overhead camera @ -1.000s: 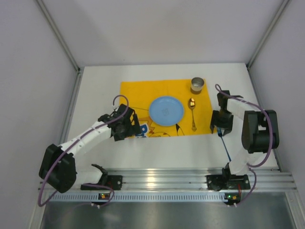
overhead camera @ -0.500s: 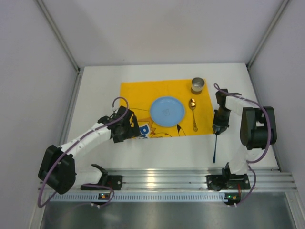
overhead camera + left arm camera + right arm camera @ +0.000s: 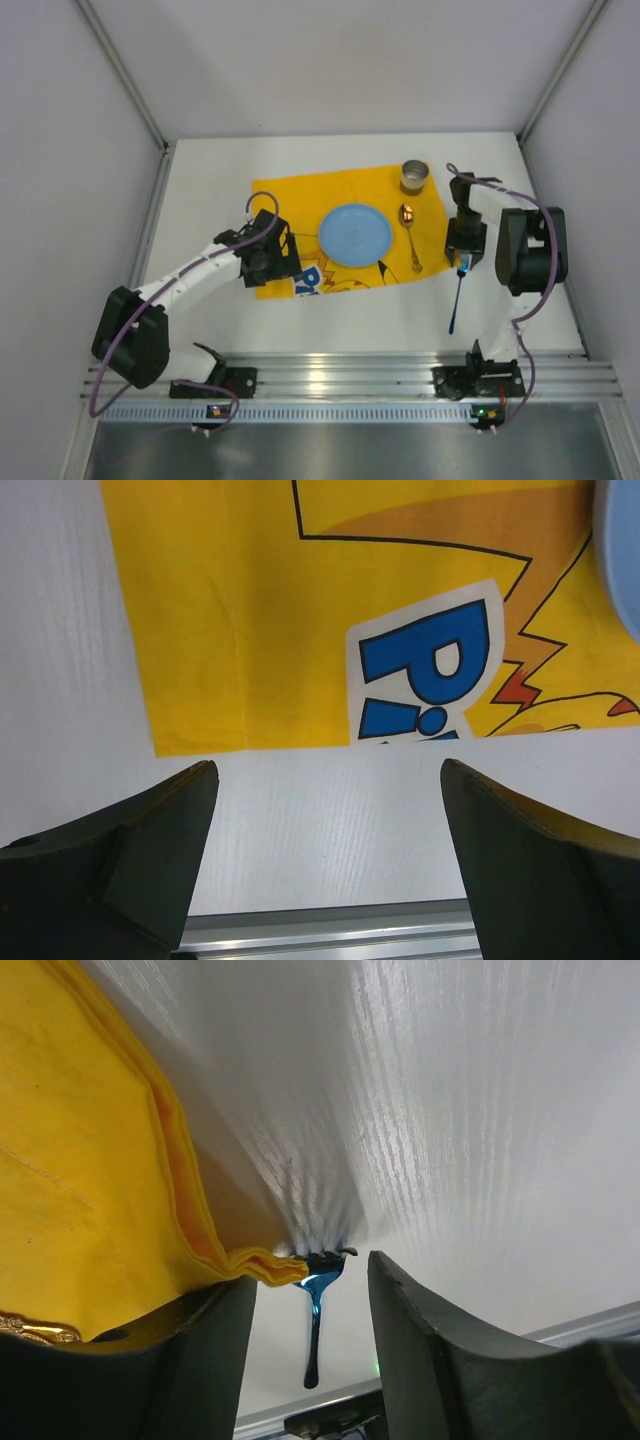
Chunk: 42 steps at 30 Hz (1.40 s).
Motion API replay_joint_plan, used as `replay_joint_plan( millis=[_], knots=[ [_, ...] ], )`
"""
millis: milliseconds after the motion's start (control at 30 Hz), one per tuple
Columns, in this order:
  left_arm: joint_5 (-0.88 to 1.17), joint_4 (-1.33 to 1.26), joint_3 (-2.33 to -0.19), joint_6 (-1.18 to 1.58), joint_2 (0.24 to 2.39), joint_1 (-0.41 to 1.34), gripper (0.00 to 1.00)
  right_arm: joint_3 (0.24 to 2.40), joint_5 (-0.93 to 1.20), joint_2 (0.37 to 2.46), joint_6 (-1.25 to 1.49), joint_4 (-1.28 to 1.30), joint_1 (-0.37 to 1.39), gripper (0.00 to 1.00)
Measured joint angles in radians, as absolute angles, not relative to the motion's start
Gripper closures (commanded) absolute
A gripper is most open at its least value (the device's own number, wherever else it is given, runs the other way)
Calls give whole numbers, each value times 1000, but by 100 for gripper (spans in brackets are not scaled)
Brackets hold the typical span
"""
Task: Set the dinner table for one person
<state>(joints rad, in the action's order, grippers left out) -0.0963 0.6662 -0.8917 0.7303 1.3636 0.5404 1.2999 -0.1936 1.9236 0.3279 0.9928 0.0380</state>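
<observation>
The white dinner table (image 3: 200,200) carries a yellow printed mat (image 3: 300,200) with a blue plate (image 3: 351,234), a gold spoon (image 3: 409,238) and a metal cup (image 3: 414,178) on it. A blue fork (image 3: 456,300) lies on the bare table just off the mat's near right corner. My right gripper (image 3: 463,258) hovers low over the fork's head, open; in the right wrist view the fork (image 3: 316,1320) lies between and beyond the fingers, and the mat's bunched corner (image 3: 250,1263) touches the left finger. My left gripper (image 3: 328,770) stands wide open over the table by the mat's near left corner (image 3: 160,745).
An aluminium rail (image 3: 350,372) runs along the table's near edge, by the arm bases. Grey walls close in the left, right and back sides. The plate's rim (image 3: 620,560) shows at the top right of the left wrist view.
The fork has shifted on the table. The right gripper has shifted slightly farther. My left gripper moved slightly farther, and the mat has skewed.
</observation>
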Motion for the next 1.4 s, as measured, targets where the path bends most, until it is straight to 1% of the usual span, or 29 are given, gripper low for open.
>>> replay_joint_plan(
  millis=[133, 267, 367, 400, 467, 500, 533, 767, 867, 900, 967, 1000, 1033, 1300, 1400],
  knots=[
    [-97, 666, -902, 724, 1364, 540, 2, 1284, -196, 1900, 331, 976, 38, 48],
    [-97, 668, -902, 721, 1364, 540, 2, 1202, -174, 1796, 343, 950, 39, 50],
    [-97, 667, -902, 714, 1365, 540, 2, 1136, -147, 1702, 360, 942, 39, 54],
    [-96, 668, -902, 712, 1367, 540, 2, 1116, -136, 1682, 364, 938, 39, 57],
    [-93, 667, -904, 708, 1375, 540, 2, 1074, -113, 1656, 378, 925, 39, 61],
    [-92, 668, -908, 707, 1385, 540, 2, 1059, -104, 1655, 387, 920, 39, 65],
    [-90, 667, -913, 707, 1393, 540, 1, 1042, -96, 1655, 390, 912, 39, 66],
    [-85, 666, -929, 705, 1410, 540, 1, 983, -82, 1659, 404, 879, 39, 67],
    [-85, 666, -929, 706, 1406, 540, 1, 981, -83, 1679, 404, 858, 39, 77],
    [-85, 666, -927, 706, 1401, 540, 1, 984, -77, 1686, 404, 856, 39, 84],
    [-86, 667, -922, 708, 1386, 540, 2, 989, -78, 1692, 402, 859, 39, 91],
    [-86, 669, -921, 708, 1378, 540, 2, 993, -82, 1698, 400, 863, 39, 97],
    [-86, 672, -921, 709, 1370, 540, 1, 998, -86, 1704, 398, 870, 39, 100],
    [-111, 695, -921, 709, 1320, 540, 2, 1008, -91, 1706, 393, 884, 39, 100],
    [-122, 701, -921, 708, 1320, 537, 2, 1007, -88, 1676, 397, 883, 39, 100]
  ],
)
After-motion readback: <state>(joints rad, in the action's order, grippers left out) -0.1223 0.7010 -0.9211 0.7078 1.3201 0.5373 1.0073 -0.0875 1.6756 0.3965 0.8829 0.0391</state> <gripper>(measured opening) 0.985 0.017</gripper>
